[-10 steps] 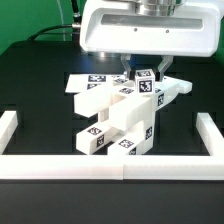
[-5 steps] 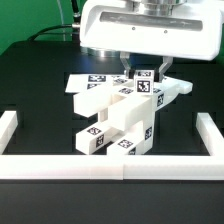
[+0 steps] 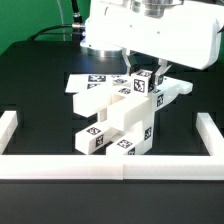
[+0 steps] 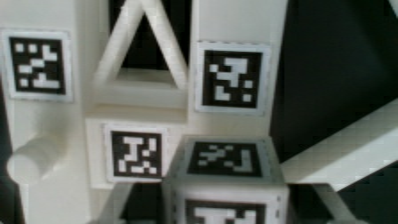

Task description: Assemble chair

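Observation:
The chair (image 3: 118, 120) stands partly built in the middle of the black table: white slabs and a leg frame bearing black-and-white tags. My gripper (image 3: 146, 76) hangs over its upper far end. Its dark fingers (image 3: 131, 72) are shut on either side of a small white tagged block (image 3: 146, 82), which sits against the top of the chair parts. In the wrist view the block (image 4: 222, 160) fills the space between the fingers of the gripper (image 4: 228, 205), with the tagged chair uprights (image 4: 228, 75) beyond it.
The marker board (image 3: 88, 82) lies flat behind the chair at the exterior view's left. A low white border wall (image 3: 100, 166) runs along the front, with side pieces at the left (image 3: 8, 124) and right (image 3: 208, 126). The big white arm body (image 3: 150, 30) overhangs the back.
The arm body has turned in place. The held block has stayed in about the same place. The chair parts have not moved.

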`<state>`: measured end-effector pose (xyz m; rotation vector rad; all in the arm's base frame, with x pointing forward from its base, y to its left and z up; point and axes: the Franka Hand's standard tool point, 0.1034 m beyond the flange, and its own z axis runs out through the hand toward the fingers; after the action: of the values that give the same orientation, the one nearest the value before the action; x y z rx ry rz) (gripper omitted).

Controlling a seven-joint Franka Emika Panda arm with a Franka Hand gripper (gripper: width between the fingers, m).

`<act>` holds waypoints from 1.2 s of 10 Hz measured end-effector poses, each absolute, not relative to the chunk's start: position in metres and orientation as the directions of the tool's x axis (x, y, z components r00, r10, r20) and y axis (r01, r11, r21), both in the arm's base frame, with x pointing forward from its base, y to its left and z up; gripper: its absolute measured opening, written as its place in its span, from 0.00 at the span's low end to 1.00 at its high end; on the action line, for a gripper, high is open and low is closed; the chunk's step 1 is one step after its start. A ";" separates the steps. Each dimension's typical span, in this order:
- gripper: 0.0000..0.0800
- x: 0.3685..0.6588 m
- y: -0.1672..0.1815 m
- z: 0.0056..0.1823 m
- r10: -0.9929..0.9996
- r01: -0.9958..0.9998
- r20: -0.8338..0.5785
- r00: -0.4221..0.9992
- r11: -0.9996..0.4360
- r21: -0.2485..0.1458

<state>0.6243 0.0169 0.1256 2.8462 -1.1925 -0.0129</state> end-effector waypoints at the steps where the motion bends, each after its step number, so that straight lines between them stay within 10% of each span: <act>1: 0.36 0.624 0.017 0.126 -0.775 -0.775 0.011 0.631 -0.631 0.044; 9: 0.36 0.625 0.018 0.125 -0.992 -0.991 0.002 0.129 -0.129 0.024; 10: 0.61 0.625 0.018 0.125 -0.991 -0.990 0.002 0.137 -0.137 0.024; 12: 0.75 0.624 0.020 0.125 -0.983 -0.983 0.001 0.182 -0.182 0.028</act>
<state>0.6244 0.0195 0.1252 2.3982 -1.9941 -0.0271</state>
